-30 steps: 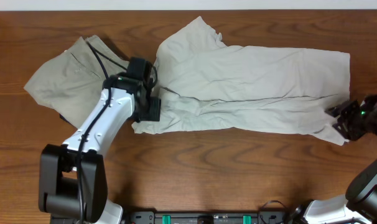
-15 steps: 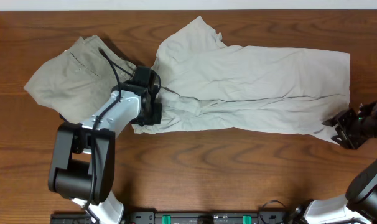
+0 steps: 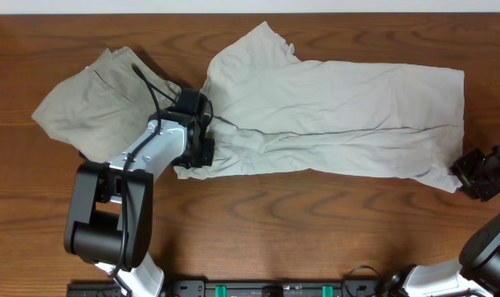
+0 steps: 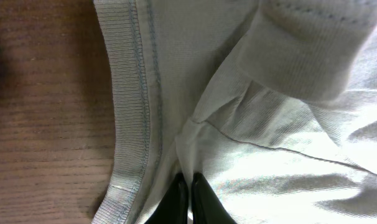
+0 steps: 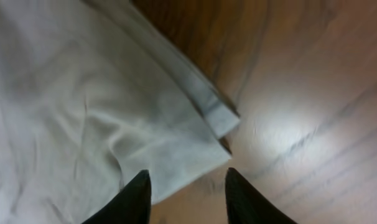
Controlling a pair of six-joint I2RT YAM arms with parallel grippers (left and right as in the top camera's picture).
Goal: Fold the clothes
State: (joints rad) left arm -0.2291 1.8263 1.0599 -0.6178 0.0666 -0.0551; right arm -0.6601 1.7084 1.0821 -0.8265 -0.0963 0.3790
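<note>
The clothes, a pale off-white T-shirt [image 3: 341, 107], lie spread from the middle of the table to the right, wrinkled, with a sleeve [image 3: 262, 41] pointing to the back. My left gripper [image 3: 202, 148] sits at the shirt's left end and is shut on a pinched fold of fabric [image 4: 195, 134] beside the ribbed collar [image 4: 129, 118]; in the left wrist view its fingertips [image 4: 188, 180] press together. My right gripper [image 3: 479, 172] is open at the shirt's front right corner. In the right wrist view the gripper [image 5: 187, 174] has bare wood between its fingers, just short of the hem corner [image 5: 219, 118].
Darker khaki trousers [image 3: 93, 103] lie crumpled at the left, partly under my left arm [image 3: 147, 153]. Bare wooden table [image 3: 316, 223] runs along the front of the shirt and to the right of it [image 5: 300, 93].
My left gripper has shut on the shirt fabric by the collar. My right gripper has slid right, off the shirt's corner, and its jaws have narrowed somewhat.
</note>
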